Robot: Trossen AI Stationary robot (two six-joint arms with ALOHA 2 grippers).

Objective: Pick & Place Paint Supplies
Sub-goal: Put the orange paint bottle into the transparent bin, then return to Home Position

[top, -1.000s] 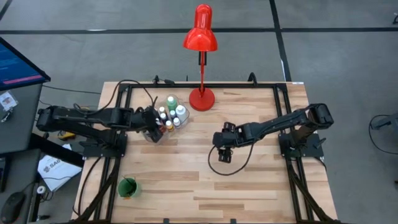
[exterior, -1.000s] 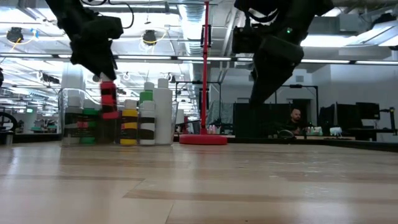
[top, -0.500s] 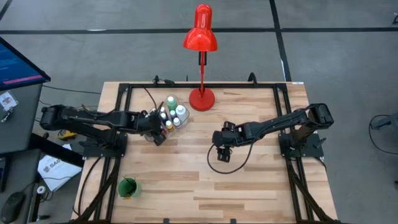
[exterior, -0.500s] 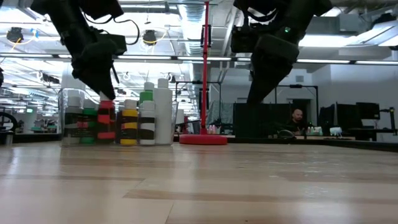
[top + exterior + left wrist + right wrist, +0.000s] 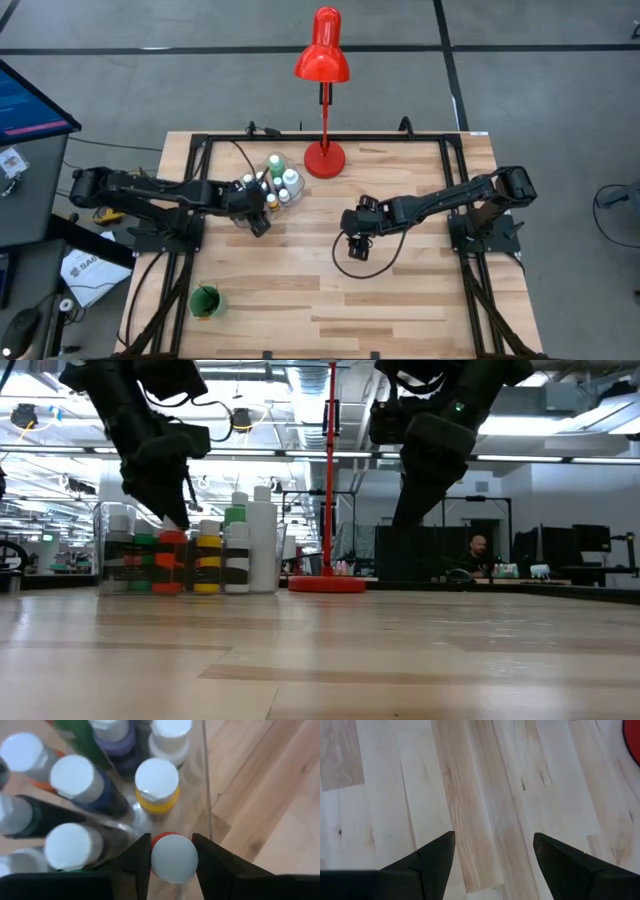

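Left wrist view looks straight down on white caps packed inside a clear bin (image 5: 206, 795). The left pincer (image 5: 171, 855) straddles the cap of a red bottle (image 5: 173, 858), with a yellow bottle (image 5: 157, 785) just beyond it. In the low view that red bottle (image 5: 171, 560) stands on the bin floor in line with its neighbours, so the pincer seems placed to set it down in the last gap by the wall. Whether the fingers grip the cap or have just let go, I cannot tell; the gaps beside the cap are slim.

The right pincer (image 5: 492, 855) hangs wide open and empty over bare table (image 5: 485, 795) near the middle, likely waiting its turn.

From above, the left arm covers part of the bin (image 5: 285, 190), so the bottle count is unsure. No brushes show. A green cup (image 5: 205, 300) sits near the table's front left corner, its contents unclear.
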